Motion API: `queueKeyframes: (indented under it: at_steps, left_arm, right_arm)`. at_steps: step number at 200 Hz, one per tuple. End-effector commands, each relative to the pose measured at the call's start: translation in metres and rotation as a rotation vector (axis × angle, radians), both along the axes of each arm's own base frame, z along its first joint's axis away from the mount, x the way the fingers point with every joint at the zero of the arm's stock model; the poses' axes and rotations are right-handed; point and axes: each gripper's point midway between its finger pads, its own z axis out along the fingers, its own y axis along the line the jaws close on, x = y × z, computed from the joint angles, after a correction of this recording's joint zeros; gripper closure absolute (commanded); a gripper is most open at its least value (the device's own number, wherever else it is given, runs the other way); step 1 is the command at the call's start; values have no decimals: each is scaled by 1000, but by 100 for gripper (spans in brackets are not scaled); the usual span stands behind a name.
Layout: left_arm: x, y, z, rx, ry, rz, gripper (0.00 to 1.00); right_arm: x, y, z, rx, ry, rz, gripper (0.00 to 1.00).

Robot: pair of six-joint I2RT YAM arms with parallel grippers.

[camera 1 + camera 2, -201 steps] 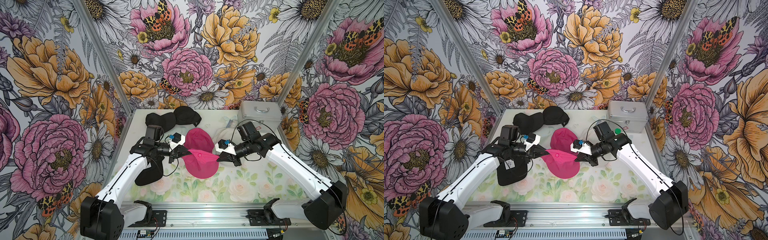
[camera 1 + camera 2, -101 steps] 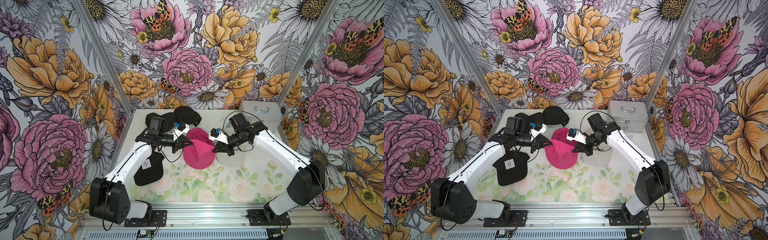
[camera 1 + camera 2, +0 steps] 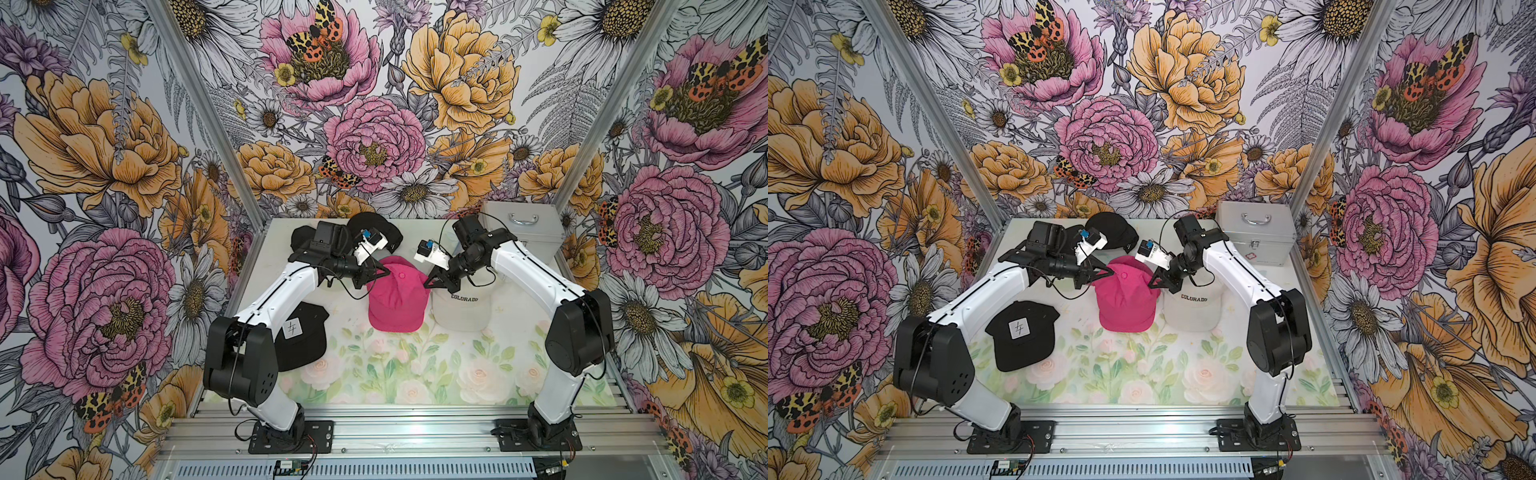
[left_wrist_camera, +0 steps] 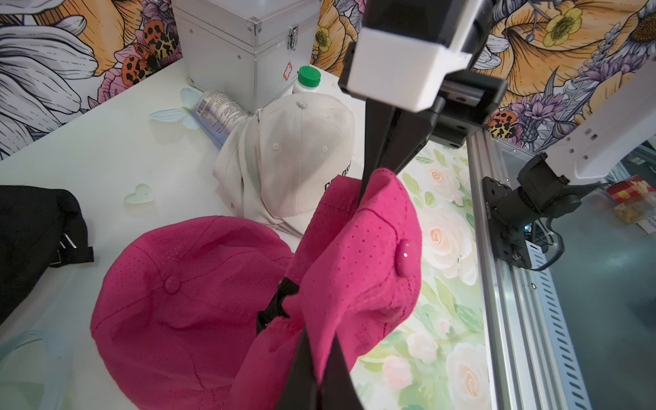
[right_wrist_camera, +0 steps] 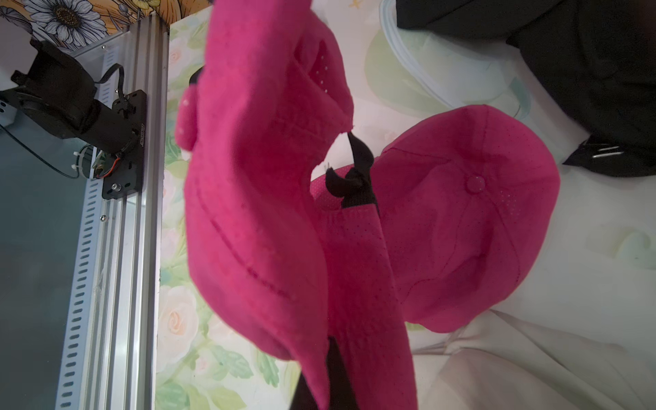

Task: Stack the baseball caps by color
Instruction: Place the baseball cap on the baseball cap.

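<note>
Walls [image 3: 374, 137] with wallpaper of big pink and orange flowers close the room on three sides. Below them lies the white tabletop [image 3: 415, 374], with pale roses printed on its front part. An aluminium rail [image 3: 415, 428] at the front edge carries both arm bases.

In the far right corner stands a silver metal case [image 3: 521, 226]. Its lid is shut and the handle is on top, so we cannot see what is in it. In the left wrist view, a small white bottle with a green lid [image 4: 308, 80] stands upright just beside the case. A bottle with a barcode label [image 4: 216, 110] lies on its side near it.

In both top views a black cap with a white patch [image 3: 1021, 332] lies at the front left, and more black caps [image 3: 1113, 228] lie at the back, partly behind the left arm. A cream cap lettered COLORADO [image 3: 463, 307] lies right of the middle.

Between these, the hot pink cap [image 3: 397, 307] hangs above the tabletop with its brim toward the arm bases. The left claw [image 3: 386, 271] is closed on the cloth at its left rear edge. The right claw [image 3: 427, 284] is closed on the rim at its right side. The wrist views show a second hot pink cap [image 4: 184, 291] lying crown up on the tabletop, partly under the lifted one and touching the cream cap.
</note>
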Motion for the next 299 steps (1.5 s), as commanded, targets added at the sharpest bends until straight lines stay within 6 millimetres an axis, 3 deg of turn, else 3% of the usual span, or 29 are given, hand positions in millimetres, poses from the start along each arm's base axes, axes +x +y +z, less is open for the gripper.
queueKeyframes:
  at_steps: [1, 41, 47, 131, 175, 190, 210, 228, 240, 264, 267, 270, 272, 295, 299]
  left_arm:
    - [24, 6, -12, 6, 44, 48, 96]
    - [47, 5, -32, 27, 104, 87, 95]
    - [52, 5, -49, 44, 143, 97, 95]
    - [104, 11, -107, 215, 202, 263, 89]
    - [121, 11, -140, 371, 199, 371, 71]
    - [121, 7, -140, 405, 172, 381, 66]
    - [125, 13, -132, 427, 162, 454, 52]
    - [132, 31, -118, 471, 126, 568, 35]
    - [135, 45, -108, 505, 97, 650, 24]
    - [135, 72, -83, 540, 50, 809, 19]
    - [134, 75, -81, 544, 49, 827, 18]
    - [134, 78, -77, 542, 42, 844, 17]
    - [133, 80, -75, 544, 40, 856, 16]
    - [121, 90, -59, 508, 42, 930, 4]
    - [117, 92, -42, 473, 23, 953, 2]
  right_arm:
    - [17, 1, -7, -34, 15, -51, 100]
    - [45, 5, -23, -74, 90, -168, 100]
    - [47, 5, -26, -82, 100, -181, 100]
    - [103, -4, -73, -228, 157, -458, 100]
    - [113, -2, -103, -292, 199, -541, 100]
    - [113, 2, -106, -296, 183, -558, 97]
    - [114, 8, -98, -291, 139, -582, 84]
    - [120, 6, -84, -293, 74, -634, 71]
    - [124, 2, -74, -293, 38, -674, 55]
    - [125, -4, -54, -302, -40, -718, 34]
    - [125, -6, -52, -308, -53, -726, 25]
    - [124, -6, -49, -309, -67, -733, 7]
    - [124, -7, -47, -312, -75, -740, 2]
    - [122, -13, -22, -272, -158, -813, 1]
    - [121, -13, -18, -253, -164, -826, 1]
